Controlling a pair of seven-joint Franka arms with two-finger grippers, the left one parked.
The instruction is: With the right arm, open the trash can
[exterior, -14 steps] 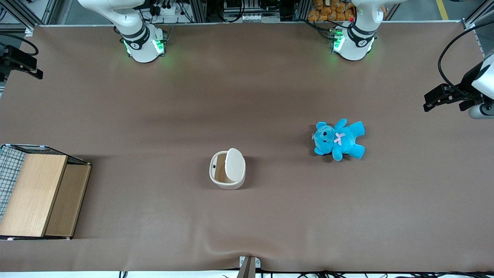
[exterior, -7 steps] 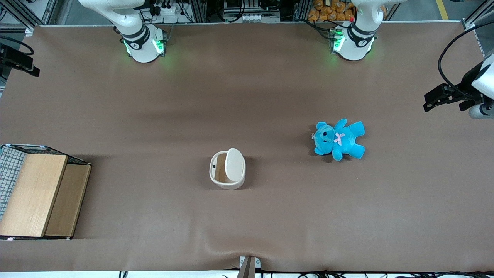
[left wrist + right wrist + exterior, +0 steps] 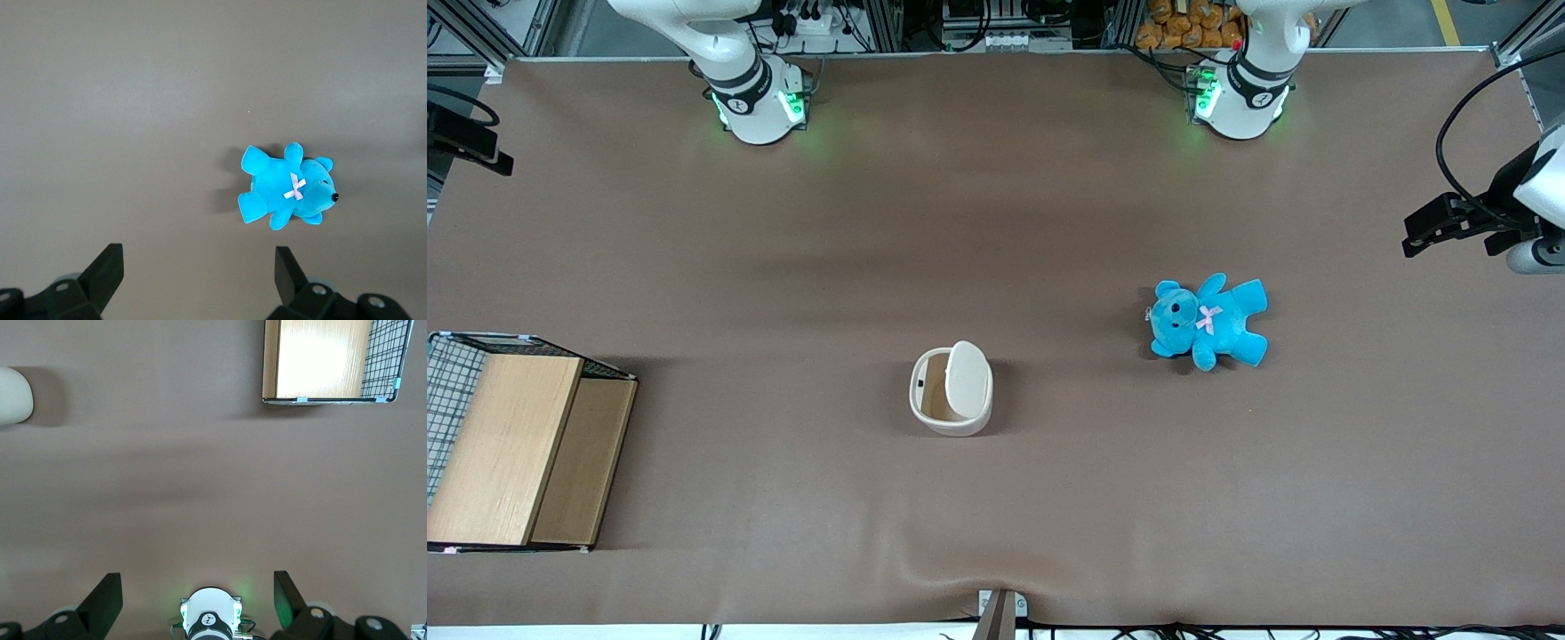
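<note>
The trash can (image 3: 953,420) is a small cream-white tub in the middle of the table. Its flat lid (image 3: 968,379) stands tilted up, and the tan inside (image 3: 934,393) shows. An edge of the tub also shows in the right wrist view (image 3: 13,395). My right gripper (image 3: 471,147) hangs at the working arm's end of the table, far from the tub and farther from the front camera than it. In the right wrist view the gripper (image 3: 198,583) is open and empty, high above the bare brown table.
A wooden box with a wire-mesh side (image 3: 507,444) stands at the working arm's end, near the front edge; it also shows in the right wrist view (image 3: 320,360). A blue teddy (image 3: 1209,320) lies toward the parked arm's end. The right arm's base (image 3: 756,107) stands at the back edge.
My right gripper has drifted a little further out toward the working arm's end of the table. The trash can, its raised lid and the teddy have not moved.
</note>
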